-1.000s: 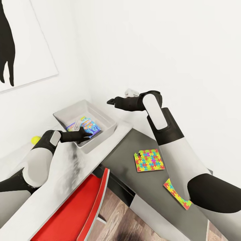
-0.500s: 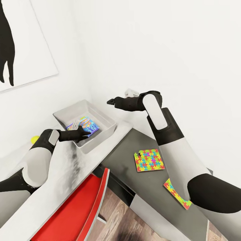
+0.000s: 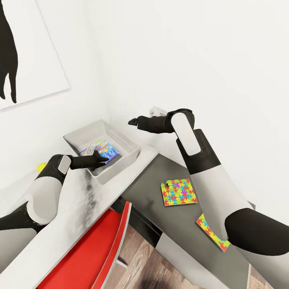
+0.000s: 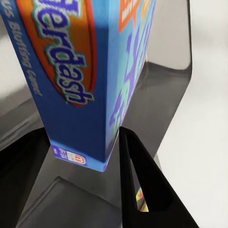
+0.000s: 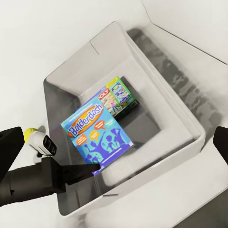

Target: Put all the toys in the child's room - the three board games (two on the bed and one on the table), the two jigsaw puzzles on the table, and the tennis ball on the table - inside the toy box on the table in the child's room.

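**Blue "Balderdash" box in the toy box, left gripper at its edge**

The blue board game [image 5: 99,136] carries the word "Balderdash" in pale-edged purple-blue letters on an orange oval, readable from the right wrist view; the left wrist view [image 4: 80,76] shows the same logo close up, plus small side print I can't make out. It lies inside the light grey toy box [image 3: 128,154], partly overlapping a second board game with a green edge [image 5: 118,97], whose cover lettering is too small to read.

The left gripper [image 3: 105,159] reaches over the near wall of the toy box, its 2 fingers set either side of the blue box's corner with no real gap showing, so they look clamped on it. The right gripper [image 3: 132,121] hangs above the far side of the toy box, well clear of it; whether its fingers are apart I cannot tell.

2 jigsaw puzzles lie on the dark grey cabinet top [image 3: 160,172]: 1 flat in the open [image 3: 179,192], the other [image 3: 210,233] partly under the right arm. The tennis ball [image 3: 40,167] sits on the pale table [image 3: 80,208] behind the left arm. A red chair [image 3: 100,245] stands tucked in below.
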You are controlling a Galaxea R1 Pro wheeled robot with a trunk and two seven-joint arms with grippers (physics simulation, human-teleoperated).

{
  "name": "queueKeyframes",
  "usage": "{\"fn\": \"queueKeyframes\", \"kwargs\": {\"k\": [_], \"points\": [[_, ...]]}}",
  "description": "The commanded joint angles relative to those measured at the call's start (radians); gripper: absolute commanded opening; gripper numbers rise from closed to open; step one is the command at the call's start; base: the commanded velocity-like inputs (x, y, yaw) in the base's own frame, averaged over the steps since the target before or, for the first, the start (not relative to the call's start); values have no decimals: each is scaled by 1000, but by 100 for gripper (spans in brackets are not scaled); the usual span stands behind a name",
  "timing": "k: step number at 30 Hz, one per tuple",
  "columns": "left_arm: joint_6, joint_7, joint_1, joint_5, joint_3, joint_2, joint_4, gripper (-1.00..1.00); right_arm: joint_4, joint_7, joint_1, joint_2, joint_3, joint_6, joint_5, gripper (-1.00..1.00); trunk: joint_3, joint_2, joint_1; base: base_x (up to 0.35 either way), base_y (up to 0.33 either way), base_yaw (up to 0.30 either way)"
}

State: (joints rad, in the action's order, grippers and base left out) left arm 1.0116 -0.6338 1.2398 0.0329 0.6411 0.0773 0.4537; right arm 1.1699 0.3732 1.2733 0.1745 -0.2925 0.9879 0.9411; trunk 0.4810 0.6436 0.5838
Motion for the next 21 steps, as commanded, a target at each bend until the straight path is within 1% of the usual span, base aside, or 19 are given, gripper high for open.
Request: {"fn": "queueKeyframes", "kwargs": {"k": [1,2,21], "points": [[7,-1,1,4,6,-1,0,-100,1,10,1,0,-1,1,10,100,1,1,0,0,0,0],[7,-1,1,4,6,-1,0,100,1,10,1,0,-1,1,10,100,1,1,0,0,0,0],[7,-1,1,4,6,-1,0,100,2,11,2,0,-2,1,10,100,1,1,0,0,0,0]]}}
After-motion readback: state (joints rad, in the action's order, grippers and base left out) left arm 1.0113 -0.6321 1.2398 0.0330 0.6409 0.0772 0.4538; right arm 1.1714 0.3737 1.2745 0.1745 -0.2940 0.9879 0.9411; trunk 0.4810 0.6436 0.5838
